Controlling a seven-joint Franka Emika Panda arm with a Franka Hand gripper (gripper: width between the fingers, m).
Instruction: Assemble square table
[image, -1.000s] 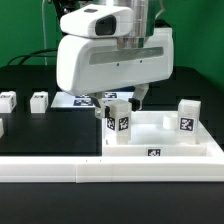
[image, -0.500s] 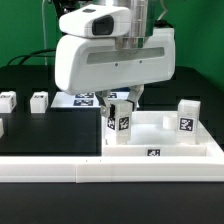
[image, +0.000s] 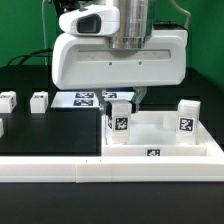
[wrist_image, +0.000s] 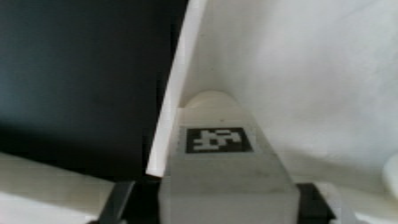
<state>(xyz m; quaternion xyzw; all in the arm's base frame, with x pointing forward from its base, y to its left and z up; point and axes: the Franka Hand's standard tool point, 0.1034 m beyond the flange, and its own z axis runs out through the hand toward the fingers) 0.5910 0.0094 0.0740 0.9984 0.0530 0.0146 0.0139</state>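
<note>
The two dark fingers (wrist_image: 125, 203) lie flat against the two sides of a white leg (wrist_image: 217, 140). I see no gap between them and the plastic, so the gripper (wrist_image: 215, 205) is closed on this leg at about a middle width. A second ago the jaws stood wider around it; now they have come in and stopped. In the exterior view the gripper also looks a little turned compared with before. The leg (image: 119, 122) stays nearly in the same place, upright at the near corner of the square table top (image: 150, 133), on the exterior view's left. I judge that the grip is just taken and that turning the leg into its socket can now go on. Whether it is already seated, I cannot tell. A second leg (image: 186, 119) stands at the corner on the exterior view's right. One loose leg (image: 7, 100) and another loose leg (image: 39, 100) wait well apart from the top, so much of the task remains.
</note>
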